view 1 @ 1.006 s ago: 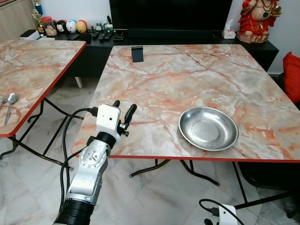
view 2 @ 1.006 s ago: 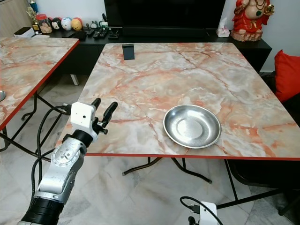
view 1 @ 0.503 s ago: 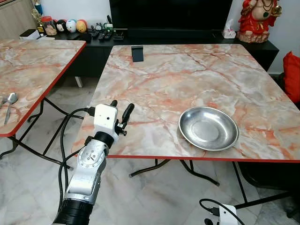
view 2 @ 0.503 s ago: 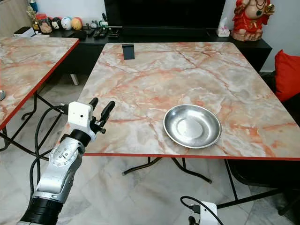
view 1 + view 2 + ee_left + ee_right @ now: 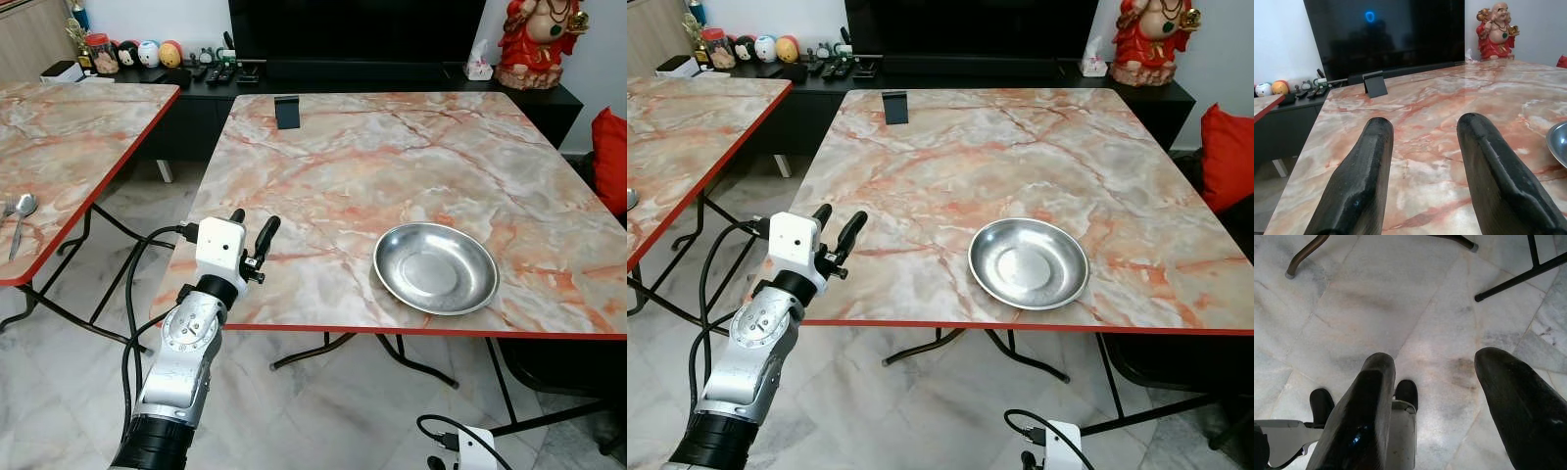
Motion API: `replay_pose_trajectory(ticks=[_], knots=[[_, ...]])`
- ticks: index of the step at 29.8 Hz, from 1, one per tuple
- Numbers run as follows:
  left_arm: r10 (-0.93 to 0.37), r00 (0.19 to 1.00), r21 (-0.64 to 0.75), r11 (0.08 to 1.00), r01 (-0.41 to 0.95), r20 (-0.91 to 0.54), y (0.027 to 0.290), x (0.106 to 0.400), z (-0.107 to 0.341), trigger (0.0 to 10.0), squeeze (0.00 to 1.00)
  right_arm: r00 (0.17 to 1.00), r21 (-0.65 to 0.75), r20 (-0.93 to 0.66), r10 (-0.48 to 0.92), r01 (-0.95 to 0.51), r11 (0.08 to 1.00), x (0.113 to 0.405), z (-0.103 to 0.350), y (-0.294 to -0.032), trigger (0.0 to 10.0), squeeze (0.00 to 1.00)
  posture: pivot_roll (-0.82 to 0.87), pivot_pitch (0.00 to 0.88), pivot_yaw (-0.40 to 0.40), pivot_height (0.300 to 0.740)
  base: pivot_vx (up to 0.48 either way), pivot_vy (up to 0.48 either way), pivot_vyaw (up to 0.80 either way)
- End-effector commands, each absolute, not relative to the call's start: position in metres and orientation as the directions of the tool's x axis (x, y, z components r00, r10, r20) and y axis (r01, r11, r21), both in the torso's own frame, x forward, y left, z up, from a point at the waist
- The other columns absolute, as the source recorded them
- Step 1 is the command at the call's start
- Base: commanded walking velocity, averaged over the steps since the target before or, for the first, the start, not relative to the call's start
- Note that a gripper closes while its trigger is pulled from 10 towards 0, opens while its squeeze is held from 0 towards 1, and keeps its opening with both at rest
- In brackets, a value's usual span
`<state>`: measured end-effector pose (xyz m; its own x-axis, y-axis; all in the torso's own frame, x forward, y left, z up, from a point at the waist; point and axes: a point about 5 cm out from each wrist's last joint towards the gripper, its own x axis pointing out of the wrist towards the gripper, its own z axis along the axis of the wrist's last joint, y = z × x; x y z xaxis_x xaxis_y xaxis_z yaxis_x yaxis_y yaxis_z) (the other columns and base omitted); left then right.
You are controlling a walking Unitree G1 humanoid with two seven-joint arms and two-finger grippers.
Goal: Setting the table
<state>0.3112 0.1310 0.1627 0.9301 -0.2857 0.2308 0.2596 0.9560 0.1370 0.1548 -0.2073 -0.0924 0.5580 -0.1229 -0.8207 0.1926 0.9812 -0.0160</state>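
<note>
We judge the table setting barely begun. On the marble-patterned desk (image 5: pixel 392 166) lies one stainless steel plate (image 5: pixel 436 267), right of centre in the head view and near the red front edge. It is empty: nothing rests in it, and no cutlery, cup or bowl lies beside it. The only other thing on this desk is a small black stand (image 5: pixel 286 112) near the far edge, upper centre of the frame.

What is left, as far as we can tell, is nearly everything. The cutlery is elsewhere: a spoon (image 5: pixel 22 213) lies on the second desk (image 5: pixel 78 137) at the far left of the frame, well apart from the plate, with another piece just beside it at the frame edge that we cannot identify. We would expect those to be fetched and laid by the plate.

Our left gripper (image 5: pixel 251 233) is raised at the desk's front left corner, lower left of the frame, its fingers (image 5: pixel 1366 171) spread apart and holding nothing; they point across the desk toward the dark television (image 5: pixel 1386 34). Our right gripper (image 5: pixel 1444 406) hangs low over the pale marble floor (image 5: pixel 1376 308), its fingers also parted and empty.

A red figurine (image 5: pixel 534 39) and small ornaments on the black sideboard (image 5: pixel 196 83) behind are not part of the setting.
</note>
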Motion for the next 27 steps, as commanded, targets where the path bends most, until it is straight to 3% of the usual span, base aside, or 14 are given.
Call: replay_pose_trajectory(ticks=[1, 27], knots=[[-0.283, 0.930, 0.139, 0.957, 0.255, 0.235, 0.1324, 0.3106, 0.1646, 10.0, 0.00, 0.566, -0.012, -0.814, -0.129, 0.206, 0.978, 0.1568, -0.0912, -0.2089, 10.0, 0.00, 0.09, 0.000, -0.009, 0.740, 0.000, 0.000, 0.00], [-0.289, 0.930, 0.127, 0.956, 0.266, 0.227, 0.1300, 0.3111, 0.1639, 10.0, 0.00, 0.562, -0.012, -0.818, -0.125, 0.200, 0.980, 0.1541, -0.0924, -0.2082, 10.0, 0.00, 0.09, 0.000, -0.006, 0.740, 0.000, 0.000, 0.00]])
